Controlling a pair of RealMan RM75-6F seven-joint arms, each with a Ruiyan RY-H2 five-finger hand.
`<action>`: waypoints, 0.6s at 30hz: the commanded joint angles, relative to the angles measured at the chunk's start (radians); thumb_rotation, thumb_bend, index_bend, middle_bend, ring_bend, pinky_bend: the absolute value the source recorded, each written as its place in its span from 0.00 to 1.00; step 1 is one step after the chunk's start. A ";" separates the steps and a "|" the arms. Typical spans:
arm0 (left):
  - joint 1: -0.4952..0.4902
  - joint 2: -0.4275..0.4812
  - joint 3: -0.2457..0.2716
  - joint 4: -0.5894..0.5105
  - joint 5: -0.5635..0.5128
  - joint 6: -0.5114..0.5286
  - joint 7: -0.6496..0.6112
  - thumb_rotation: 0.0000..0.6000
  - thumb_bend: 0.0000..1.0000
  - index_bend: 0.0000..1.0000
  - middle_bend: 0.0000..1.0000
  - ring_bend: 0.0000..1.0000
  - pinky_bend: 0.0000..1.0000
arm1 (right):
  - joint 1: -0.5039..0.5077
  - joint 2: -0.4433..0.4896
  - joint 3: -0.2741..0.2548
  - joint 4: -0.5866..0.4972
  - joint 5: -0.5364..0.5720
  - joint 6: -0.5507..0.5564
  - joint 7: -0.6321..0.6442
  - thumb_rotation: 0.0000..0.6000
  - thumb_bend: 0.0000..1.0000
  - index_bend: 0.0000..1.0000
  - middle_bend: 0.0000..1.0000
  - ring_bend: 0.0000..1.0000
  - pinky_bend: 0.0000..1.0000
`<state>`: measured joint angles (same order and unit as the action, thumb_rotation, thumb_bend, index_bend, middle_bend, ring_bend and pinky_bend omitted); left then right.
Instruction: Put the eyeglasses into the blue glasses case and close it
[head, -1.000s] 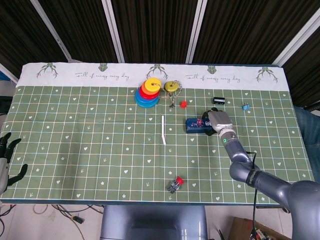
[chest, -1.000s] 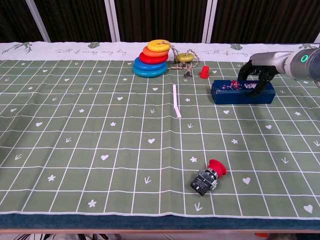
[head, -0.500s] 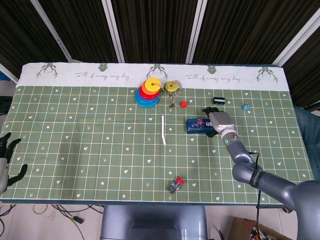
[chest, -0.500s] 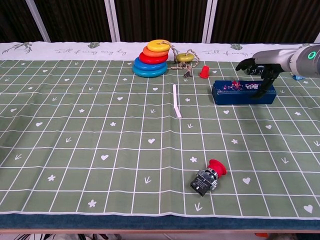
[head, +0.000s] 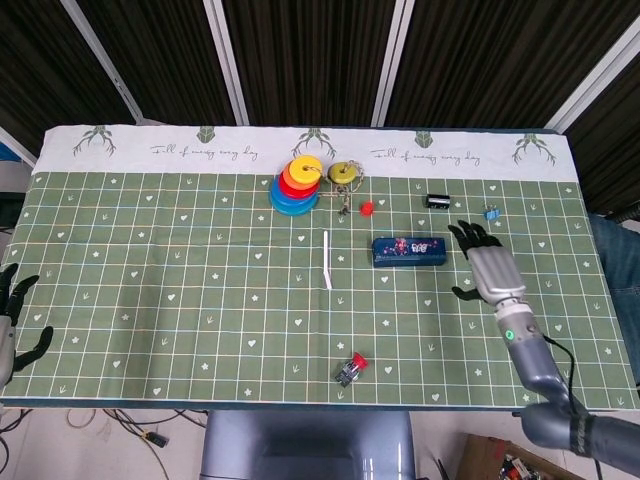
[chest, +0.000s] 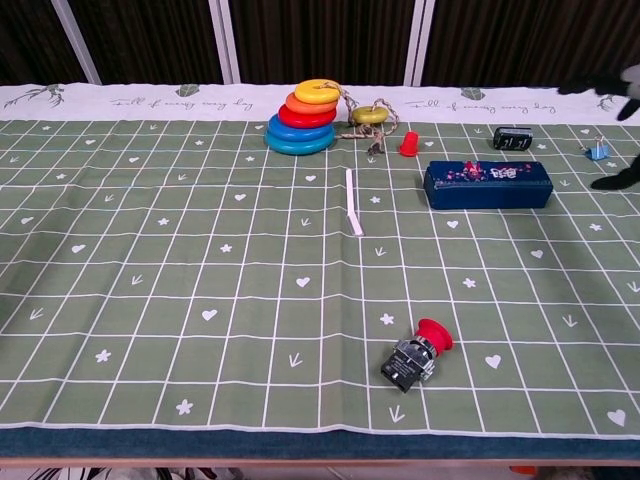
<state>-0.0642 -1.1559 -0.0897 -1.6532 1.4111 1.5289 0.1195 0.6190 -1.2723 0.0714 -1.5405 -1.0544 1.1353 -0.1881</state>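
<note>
The blue glasses case (head: 408, 250) (chest: 487, 184) lies shut on the green mat right of centre, with a floral print on its lid. No eyeglasses show in either view. My right hand (head: 484, 264) hovers to the right of the case, apart from it, fingers spread and empty; only its dark fingertips (chest: 612, 95) show at the right edge of the chest view. My left hand (head: 10, 312) hovers at the table's left edge, fingers apart, holding nothing.
A stack of coloured rings (head: 297, 185) and a yellow disc (head: 344, 173) stand at the back centre, with a small red cone (head: 367, 208) beside them. A white stick (head: 326, 259) lies mid-table. A red push button (head: 350, 368) sits near the front edge. A black part (head: 437, 200) and a blue clip (head: 491, 213) lie behind the case.
My right hand has let go of the case and pulled away to the right, opening its fingers. The case stays where it was. The left hand has barely moved.
</note>
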 joint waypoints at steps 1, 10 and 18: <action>0.000 -0.001 0.001 0.000 0.004 0.002 0.002 1.00 0.32 0.14 0.00 0.00 0.00 | -0.171 0.087 -0.098 -0.118 -0.183 0.216 0.046 1.00 0.26 0.07 0.04 0.04 0.20; 0.002 0.000 0.003 0.008 0.025 0.017 0.002 1.00 0.31 0.14 0.00 0.00 0.00 | -0.392 0.058 -0.180 -0.110 -0.337 0.493 0.017 1.00 0.26 0.07 0.04 0.04 0.20; 0.001 0.006 0.003 0.010 0.028 0.014 -0.004 1.00 0.32 0.14 0.00 0.00 0.00 | -0.443 0.028 -0.163 -0.088 -0.374 0.540 -0.028 1.00 0.26 0.07 0.04 0.04 0.20</action>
<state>-0.0636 -1.1502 -0.0865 -1.6428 1.4388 1.5424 0.1149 0.1789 -1.2422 -0.0936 -1.6308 -1.4273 1.6740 -0.2155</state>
